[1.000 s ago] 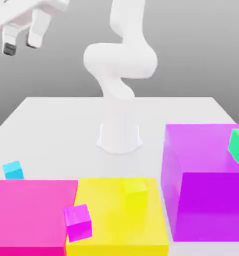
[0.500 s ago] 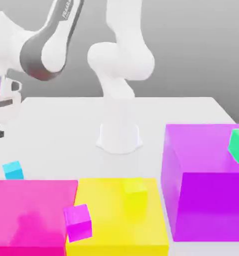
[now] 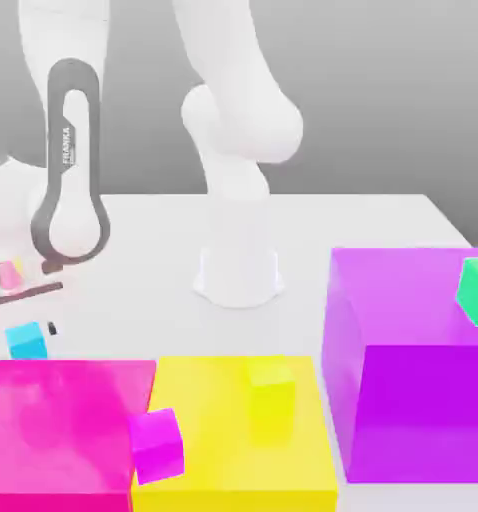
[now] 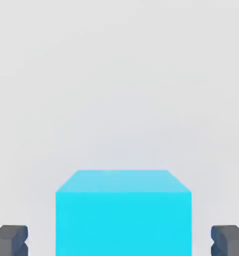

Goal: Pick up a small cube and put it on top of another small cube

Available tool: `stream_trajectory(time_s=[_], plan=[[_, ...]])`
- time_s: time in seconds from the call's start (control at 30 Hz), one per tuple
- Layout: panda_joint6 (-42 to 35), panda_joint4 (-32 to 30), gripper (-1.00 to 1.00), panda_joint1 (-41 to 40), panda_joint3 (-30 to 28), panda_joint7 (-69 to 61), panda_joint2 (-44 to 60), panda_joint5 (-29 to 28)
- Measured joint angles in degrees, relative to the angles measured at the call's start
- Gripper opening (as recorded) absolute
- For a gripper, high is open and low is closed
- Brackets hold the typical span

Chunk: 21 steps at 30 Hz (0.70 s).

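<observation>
Exterior view: the arm has swung down from high above to the cyan cube [image 3: 26,340] on the table [image 3: 333,225]. Gripper [image 4: 119,240] fingers [image 4: 9,240] straddle it, a gap showing each side: grasp imminent, not made.

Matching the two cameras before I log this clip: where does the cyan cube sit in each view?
Exterior view: the cyan cube lies on the white table near the picture's left edge, just behind the pink block, under the arm's hand.
Hand view: the cyan cube sits low in the picture's middle, between the two dark fingertips.
Shared landmark: the white table that the cube rests on.
</observation>
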Motion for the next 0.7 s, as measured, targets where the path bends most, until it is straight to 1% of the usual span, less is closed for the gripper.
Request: stream_trajectory(time_s=[0.17,0.33,0.37,0.4,0.57,0.7], plan=[[0.27,0.03,-1.00,-0.09,0.11,-0.04,0.18,0.08],[-7.00,-1.68,-1.00,1.74,-2.66,3.01,-8.80,-3.97],[-8.63,-2.03,-1.00,1.96,-2.82,3.60,-10.81,-4.91],[-10.12,-2.17,-1.00,3.01,-1.76,3.08,-12.51,-5.31],[-17.02,-2.27,-1.00,16.50,4.07,-3.40,-19.93,-4.70],[-22.36,-2.26,-1.00,23.89,8.34,-9.38,-25.45,-3.68]])
